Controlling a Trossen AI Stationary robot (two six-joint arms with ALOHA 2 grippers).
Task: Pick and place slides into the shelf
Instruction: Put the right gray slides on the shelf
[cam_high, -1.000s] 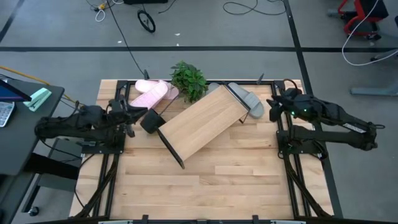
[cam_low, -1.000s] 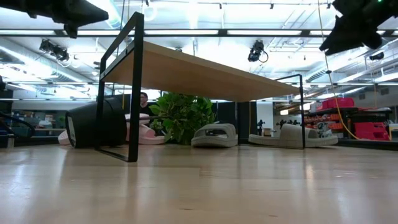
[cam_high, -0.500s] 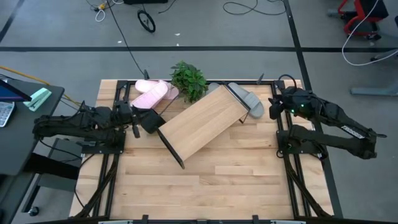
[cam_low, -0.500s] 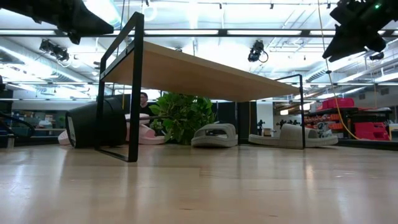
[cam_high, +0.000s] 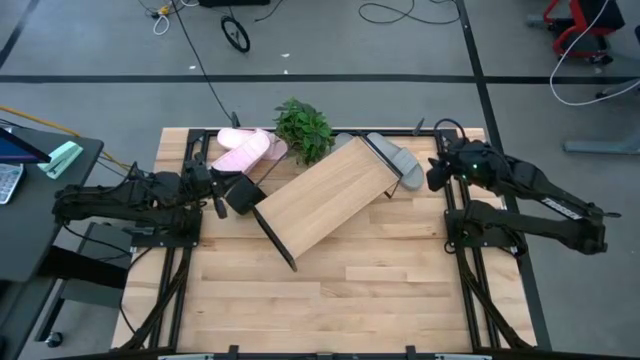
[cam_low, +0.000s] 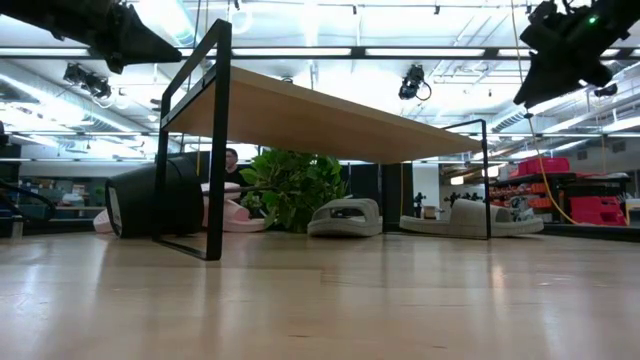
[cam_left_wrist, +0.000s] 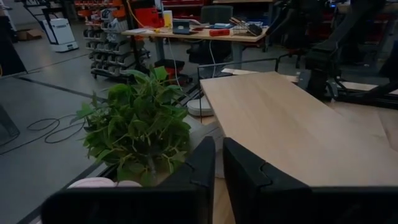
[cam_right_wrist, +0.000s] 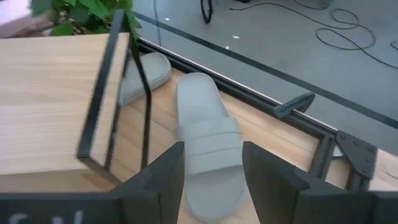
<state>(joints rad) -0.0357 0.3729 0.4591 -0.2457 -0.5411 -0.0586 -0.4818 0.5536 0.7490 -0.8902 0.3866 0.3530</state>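
R gripper (cam_right_wrist: 211, 177) hangs over a grey slide (cam_right_wrist: 208, 146) beside the shelf (cam_high: 320, 197), fingers apart, empty. L gripper (cam_left_wrist: 216, 165) near-closed, empty, by the pink slides (cam_high: 243, 151) and plant (cam_high: 303, 128).

Grey slide (cam_right_wrist: 208, 144) btwn open jaws, beside shelf (cam_right_wrist: 46, 102) edge.

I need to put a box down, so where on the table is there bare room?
The table's near half, in front of the shelf, is bare wood between the arm bases. The far edge is crowded: pink slides, plant, grey slides.
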